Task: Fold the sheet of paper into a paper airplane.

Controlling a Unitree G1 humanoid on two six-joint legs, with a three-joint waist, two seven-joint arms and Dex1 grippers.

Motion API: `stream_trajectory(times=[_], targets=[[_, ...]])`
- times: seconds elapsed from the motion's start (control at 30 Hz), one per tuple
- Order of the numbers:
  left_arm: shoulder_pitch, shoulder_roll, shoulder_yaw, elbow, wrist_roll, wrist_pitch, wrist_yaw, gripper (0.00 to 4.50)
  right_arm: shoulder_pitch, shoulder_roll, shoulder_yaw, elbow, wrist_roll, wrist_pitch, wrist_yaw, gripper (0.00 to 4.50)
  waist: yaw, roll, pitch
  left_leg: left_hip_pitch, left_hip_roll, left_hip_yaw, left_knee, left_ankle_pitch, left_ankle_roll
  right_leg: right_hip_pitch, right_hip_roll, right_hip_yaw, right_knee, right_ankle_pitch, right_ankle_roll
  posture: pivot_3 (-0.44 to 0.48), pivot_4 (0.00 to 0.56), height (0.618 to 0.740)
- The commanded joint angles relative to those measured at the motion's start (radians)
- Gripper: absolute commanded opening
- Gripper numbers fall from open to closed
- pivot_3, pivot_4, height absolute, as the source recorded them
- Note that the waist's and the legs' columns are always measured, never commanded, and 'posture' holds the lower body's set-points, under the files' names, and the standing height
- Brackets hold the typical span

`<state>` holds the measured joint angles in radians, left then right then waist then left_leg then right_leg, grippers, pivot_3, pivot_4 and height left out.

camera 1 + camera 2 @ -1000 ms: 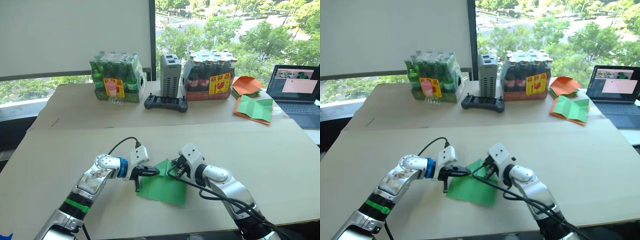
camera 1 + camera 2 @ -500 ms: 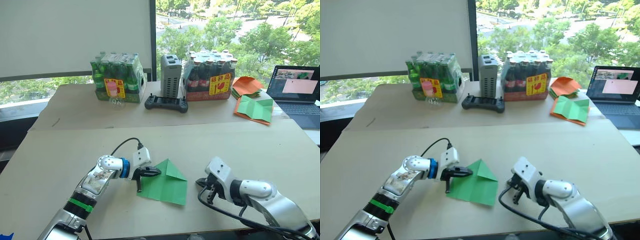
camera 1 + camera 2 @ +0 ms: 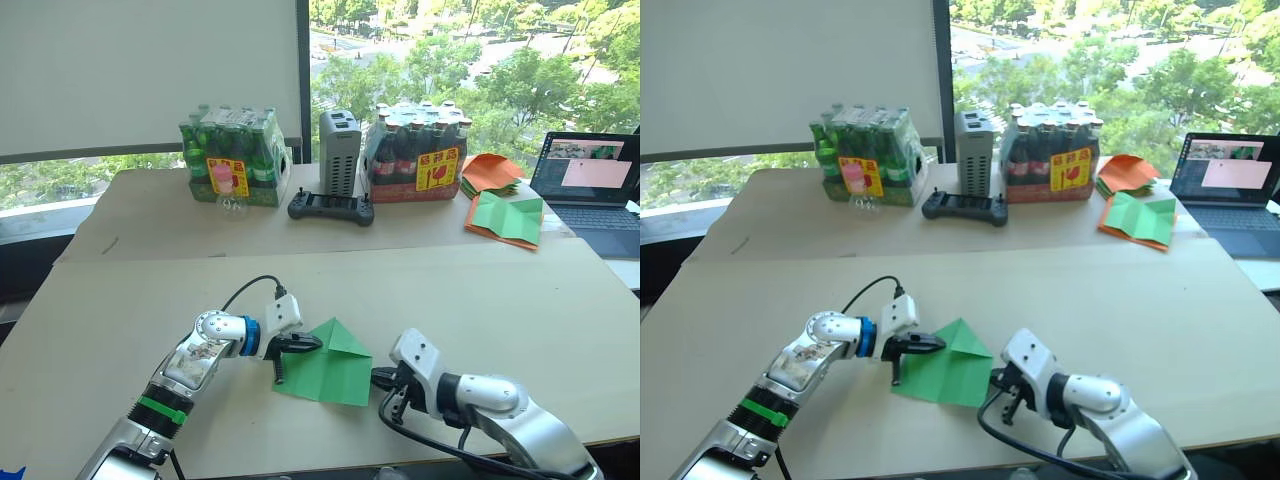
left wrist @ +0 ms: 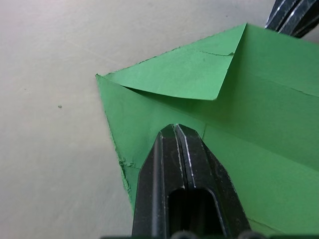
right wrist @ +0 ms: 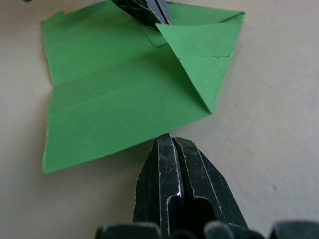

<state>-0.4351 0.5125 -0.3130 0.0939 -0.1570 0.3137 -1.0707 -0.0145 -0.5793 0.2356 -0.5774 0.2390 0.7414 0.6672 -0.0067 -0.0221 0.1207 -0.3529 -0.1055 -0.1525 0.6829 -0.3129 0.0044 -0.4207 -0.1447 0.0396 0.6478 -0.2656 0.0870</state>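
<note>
The paper (image 3: 325, 365) lies flat on the table (image 3: 560, 300), near its front edge and about midway along it, with two corners folded in to a point that faces the far edge; its long axis runs from that point toward the front edge, slanting a little to the left. The left claw (image 3: 281, 360) is closed, its tips pressing down on the paper's left part just beside the folded flap. The right claw (image 3: 386, 385) is also closed and holds nothing, sitting on the table just off the paper's right edge (so the paper lies to its left, and either arm can reach it, the left being already on it). Counted: one paper, two claws. I judge the next fold will need the right claw to work the right side while the left pins.
</note>
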Motion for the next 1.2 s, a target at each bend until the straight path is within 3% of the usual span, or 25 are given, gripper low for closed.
stream_trajectory(times=[0.03, 0.33, 0.8, 1.2], targets=[[0.007, 0.013, -0.002, -0.004, 0.018, 0.022, 0.006, 0.02, 0.005, 0.024, 0.002, 0.011, 0.028, -0.017, 0.001, 0.00, 0.000, 0.000, 0.000, 0.000, 0.000, 0.000, 0.000, 0.000, 0.000, 0.000, 0.000, 0.000, 0.000, 0.000, 0.000, 0.000, 0.150, 0.735], [0.009, 0.016, 0.003, -0.013, 0.018, 0.032, 0.011, 0.02, -0.053, 0.110, -0.091, 0.012, 0.105, -0.013, -0.024, 0.00, -0.003, 0.000, 0.000, 0.000, 0.000, 0.000, 0.000, 0.000, 0.000, -0.001, 0.000, 0.000, 0.000, 0.000, 0.000, 0.000, 0.150, 0.735], [-0.002, 0.017, -0.005, -0.027, 0.023, 0.047, 0.010, 0.02, -0.198, 0.233, 0.038, 0.131, 0.059, -0.034, -0.097, 0.00, -0.006, 0.000, 0.000, -0.001, -0.001, 0.000, 0.000, 0.000, 0.000, -0.001, -0.001, 0.000, 0.000, 0.000, 0.000, 0.000, 0.150, 0.735], [-0.006, -0.002, -0.008, -0.025, 0.011, 0.063, 0.001, 0.02, -0.207, 0.239, 0.055, 0.191, 0.025, -0.065, -0.099, 0.00, -0.006, 0.000, 0.000, -0.001, -0.001, 0.000, 0.000, 0.000, 0.000, -0.001, -0.001, 0.000, 0.000, 0.000, 0.000, 0.000, 0.150, 0.735]])
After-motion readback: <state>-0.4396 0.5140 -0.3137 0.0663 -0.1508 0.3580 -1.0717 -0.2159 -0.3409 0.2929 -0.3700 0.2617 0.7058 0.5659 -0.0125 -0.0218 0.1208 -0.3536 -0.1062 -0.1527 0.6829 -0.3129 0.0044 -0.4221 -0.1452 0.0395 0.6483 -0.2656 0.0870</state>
